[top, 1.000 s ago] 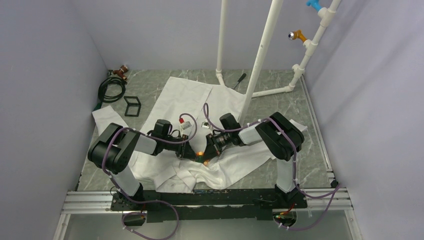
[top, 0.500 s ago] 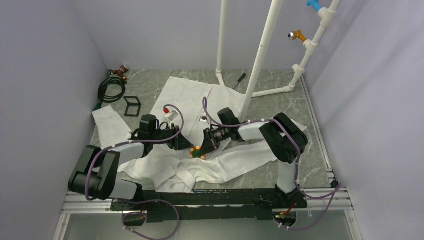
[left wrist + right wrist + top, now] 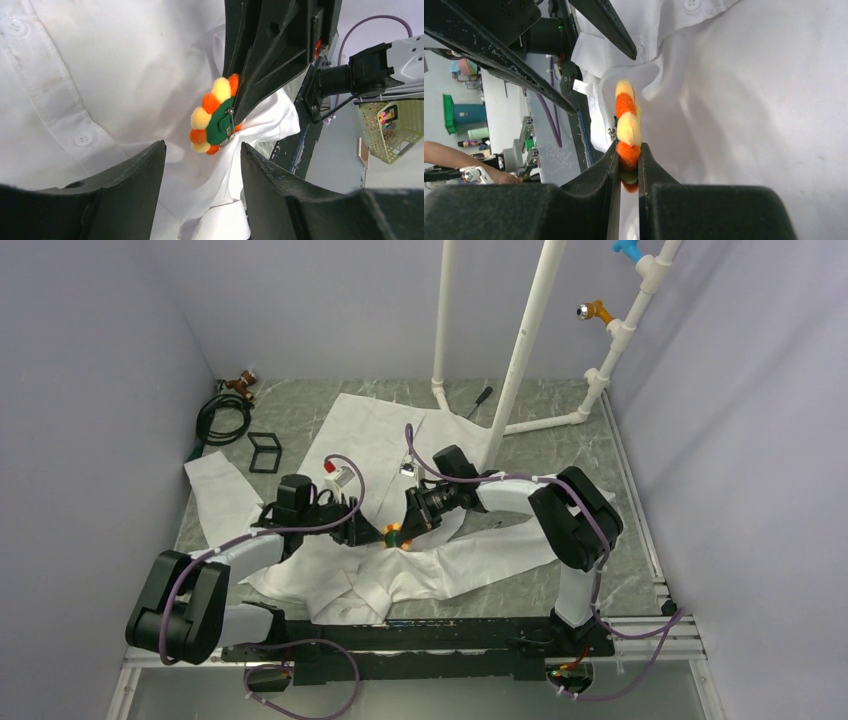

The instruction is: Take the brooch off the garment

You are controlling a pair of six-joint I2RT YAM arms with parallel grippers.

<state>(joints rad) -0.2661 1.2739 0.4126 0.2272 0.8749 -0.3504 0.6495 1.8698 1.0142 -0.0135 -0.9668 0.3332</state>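
My right claw (image 3: 628, 155) pinches the brooch (image 3: 626, 125) by its rim, left claw (image 3: 202, 150) spread; it looks light and fluffy, so I'd hold its stiffer green back (image 3: 218, 122), off the limp shirt (image 3: 100, 60).

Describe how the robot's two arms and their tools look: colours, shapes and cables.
The left arm and right arm have white tube links between bulky black joint housings. A thin purple cable loops along each. The left tool and right tool are matte black, with two tapering wedge-shaped fingers.
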